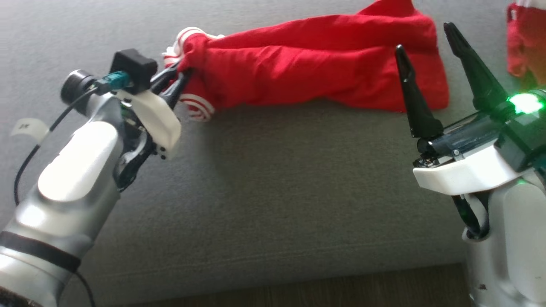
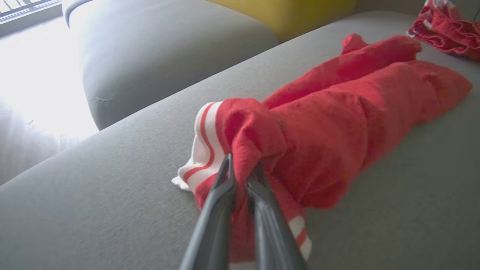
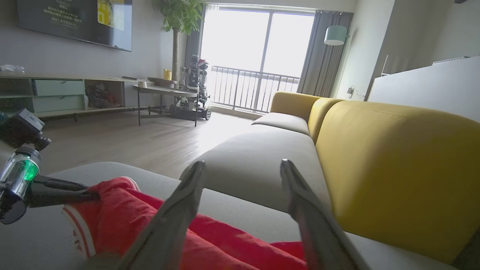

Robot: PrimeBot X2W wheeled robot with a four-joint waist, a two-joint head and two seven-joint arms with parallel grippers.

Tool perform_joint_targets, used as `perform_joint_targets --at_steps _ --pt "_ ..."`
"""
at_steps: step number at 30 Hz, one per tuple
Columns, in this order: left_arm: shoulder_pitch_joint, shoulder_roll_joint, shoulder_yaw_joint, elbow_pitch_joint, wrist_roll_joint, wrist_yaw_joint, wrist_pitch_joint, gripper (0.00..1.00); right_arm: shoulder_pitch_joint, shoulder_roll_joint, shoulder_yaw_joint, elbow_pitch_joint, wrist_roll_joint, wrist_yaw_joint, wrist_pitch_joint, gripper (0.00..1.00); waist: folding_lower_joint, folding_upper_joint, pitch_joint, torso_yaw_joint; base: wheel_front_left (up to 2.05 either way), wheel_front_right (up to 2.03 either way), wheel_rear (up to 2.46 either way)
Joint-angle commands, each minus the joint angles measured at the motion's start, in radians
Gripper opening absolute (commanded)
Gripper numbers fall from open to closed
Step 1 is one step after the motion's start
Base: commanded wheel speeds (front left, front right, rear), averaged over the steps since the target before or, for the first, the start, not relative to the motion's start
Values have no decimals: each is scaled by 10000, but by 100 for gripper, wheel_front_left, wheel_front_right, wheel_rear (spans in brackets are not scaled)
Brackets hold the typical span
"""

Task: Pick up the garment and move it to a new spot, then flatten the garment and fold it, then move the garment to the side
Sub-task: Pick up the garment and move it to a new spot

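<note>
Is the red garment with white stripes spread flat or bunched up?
Bunched: the red white-striped fabric garment lies in long creased folds on the grey sofa.

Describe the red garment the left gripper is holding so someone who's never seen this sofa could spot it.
On the grey sofa seat, below the yellow backrest, a long red garment lies stretched out. One end, with white-striped trim, is pinched in the left gripper. The other red cloth, beyond its far end, is a separate crumpled heap, not held.
</note>
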Motion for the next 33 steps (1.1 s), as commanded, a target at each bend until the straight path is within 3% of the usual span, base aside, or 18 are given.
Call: perform_joint_targets --at_steps 1,9,10,11,19,29,33 --pt "-524 420 459 -158 46 61 -153 0 -91 137 222 -402 -57 -4 69 100 0 0 -28 259 0 0 0" --pt "-834 521 618 734 207 426 -691 0 -102 137 335 -295 -103 -4 192 100 0 0 -219 546 0 0 0" --pt "-867 491 611 988 213 450 -787 71 -102 137 344 -244 -88 -4 196 100 0 0 -286 547 0 0 0" --pt "-859 455 642 1106 181 493 -860 100 -90 137 341 -215 -77 -4 191 100 0 0 -331 550 0 0 0" --pt "-645 412 1058 1345 -165 830 -1552 100 115 137 215 -33 -2 -4 127 100 0 0 -776 605 0 0 0" --pt "1199 882 2359 -1142 -800 2098 -2190 100 753 137 -69 157 180 -4 94 100 0 0 -1558 926 0 0 0" --pt "2610 1045 3030 -2750 -445 3013 -2238 100 1092 137 -161 280 359 -4 36 100 0 0 -1787 1023 0 0 0"
